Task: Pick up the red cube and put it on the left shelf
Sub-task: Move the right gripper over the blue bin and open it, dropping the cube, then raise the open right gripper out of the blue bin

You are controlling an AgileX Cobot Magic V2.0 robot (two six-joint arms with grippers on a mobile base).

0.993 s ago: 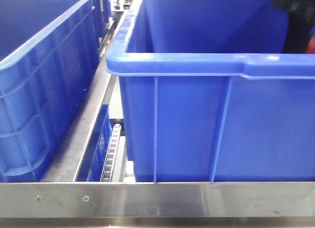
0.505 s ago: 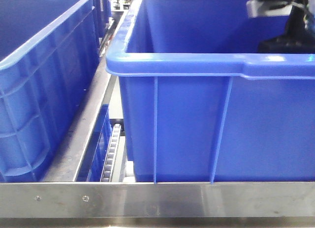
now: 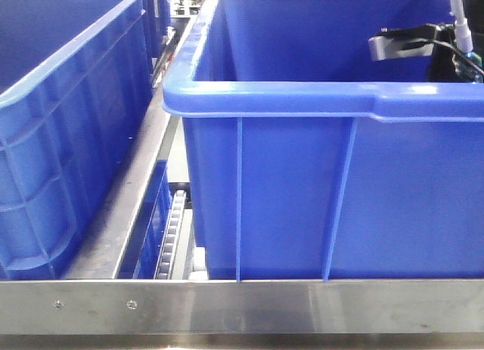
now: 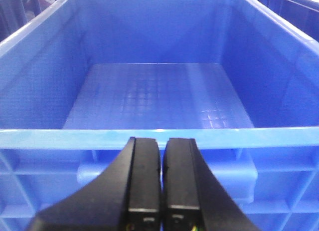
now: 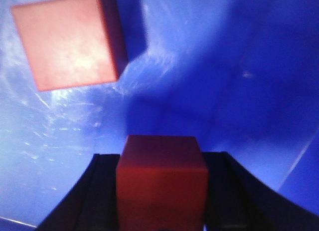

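Observation:
My right gripper (image 5: 162, 158) is shut on a red cube (image 5: 162, 183), held between both black fingers just above the blue floor of a crate (image 5: 234, 66). A second red cube (image 5: 70, 41) lies on that floor, ahead and to the left. In the front view only the right arm's wrist (image 3: 423, 48) shows, down inside the right blue crate (image 3: 302, 191); its rim hides the fingers and cube. The crates stand on the left shelf, with its steel edge rail (image 3: 242, 305) in front. My left gripper (image 4: 162, 141) is shut and empty, just outside the near rim of a blue crate (image 4: 50, 137).
A second blue crate (image 3: 60, 138) stands to the left of the right one. A steel divider and a roller track (image 3: 172, 229) run between them. Small screws sit in the front rail (image 3: 131, 305). The crate under the left wrist has a bare ribbed floor (image 4: 159, 96).
The right arm has come down into the right crate; its grey wrist part sits lower than half a second ago. The red glimpse at the far right one second ago no longer shows.

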